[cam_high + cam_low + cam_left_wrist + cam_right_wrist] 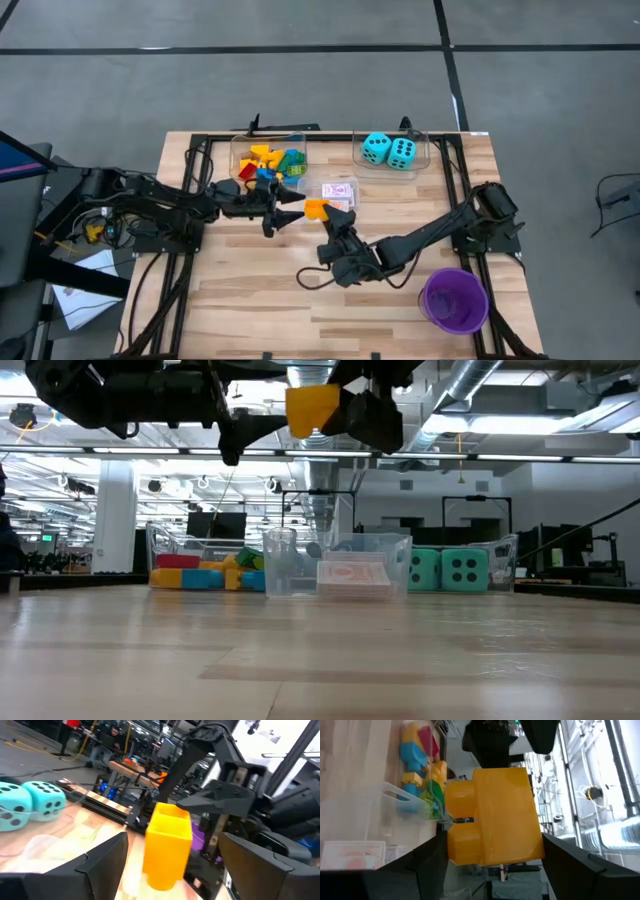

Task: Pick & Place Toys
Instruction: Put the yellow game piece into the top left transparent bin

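1. Right wrist view shows the right gripper clamped on a yellow brick, one dark finger along each flat side, so the brick cannot slip while it hangs in the air.
2. The brick's studs point down toward the table. Its long axis runs across the gap between the two arms, as far as the high view lets me judge.
3. High view places the brick well above the table, near the middle, between both grippers.
4. Left gripper faces the brick from the other side, fingers apart with the brick standing between them. Whether they touch it I cannot tell. This looks like a handover, or the left arm steadying the piece.
5. Low view confirms the brick is high up, clear of everything below.
6. Farther out, the card packs lie in a small clear bin just beyond, the two dice sit in another bin, and the purple cup stands near the right arm's base.
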Controlling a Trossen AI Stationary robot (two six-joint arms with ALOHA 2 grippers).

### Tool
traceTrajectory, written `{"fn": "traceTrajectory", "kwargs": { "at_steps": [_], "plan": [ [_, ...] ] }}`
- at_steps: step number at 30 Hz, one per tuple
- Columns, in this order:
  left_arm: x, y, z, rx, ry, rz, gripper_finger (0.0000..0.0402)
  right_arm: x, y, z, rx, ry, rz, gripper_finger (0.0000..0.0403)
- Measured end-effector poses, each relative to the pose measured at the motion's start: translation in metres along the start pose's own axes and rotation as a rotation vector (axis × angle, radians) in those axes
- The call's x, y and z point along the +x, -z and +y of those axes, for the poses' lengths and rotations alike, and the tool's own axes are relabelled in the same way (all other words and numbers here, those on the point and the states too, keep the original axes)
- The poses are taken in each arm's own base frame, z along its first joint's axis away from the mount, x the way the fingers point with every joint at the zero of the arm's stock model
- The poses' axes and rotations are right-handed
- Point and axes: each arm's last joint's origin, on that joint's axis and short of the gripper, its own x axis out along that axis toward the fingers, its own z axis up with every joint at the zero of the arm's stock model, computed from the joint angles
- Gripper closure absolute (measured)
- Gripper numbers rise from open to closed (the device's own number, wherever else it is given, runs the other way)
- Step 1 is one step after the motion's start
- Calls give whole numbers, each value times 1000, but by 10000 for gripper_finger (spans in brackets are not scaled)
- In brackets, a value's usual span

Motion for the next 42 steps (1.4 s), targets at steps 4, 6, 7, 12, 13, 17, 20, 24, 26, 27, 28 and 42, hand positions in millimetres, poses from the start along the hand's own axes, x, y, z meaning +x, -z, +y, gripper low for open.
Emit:
{"fn": "traceTrajectory", "kwargs": {
  "at_steps": [4, 6, 7, 12, 13, 17, 20, 24, 26, 27, 28, 42],
  "plan": [
    [6, 2, 0, 0, 3, 15, 92, 9, 0, -2, 25, -34, -28, 132],
    [11, 4, 1, 0, -3, 28, 92, 13, 0, -3, 34, -46, -40, 132],
    [14, 6, 2, 0, -6, 36, 92, 15, 0, -3, 37, -47, -41, 132],
    [24, 11, 4, 1, -21, 62, 92, 17, 0, -4, 41, -45, -37, 132],
    [26, 10, 5, 2, -23, 57, 92, 16, 0, -4, 40, -45, -39, 132],
    [24, 6, 4, 9, -17, 41, 105, 13, -1, -3, 28, -47, -46, 132],
    [23, 5, 0, 23, 26, 50, 128, 13, -1, -3, 28, -47, -46, 132],
    [23, 6, 0, 27, 41, 67, 164, 13, -1, -3, 28, -48, -50, 132],
    [23, 8, 1, 26, 32, 84, 180, 13, -1, -3, 28, -50, -51, 132],
    [23, 9, 1, 26, 26, 97, 187, 13, -1, -3, 28, -49, -50, 132],
    [23, 10, 2, 27, 22, 108, 194, 13, -1, -3, 28, -49, -51, 132],
    [23, 9, 5, 36, 30, 115, 276, 13, -1, -4, 38, -48, -50, 124]
  ]
}}
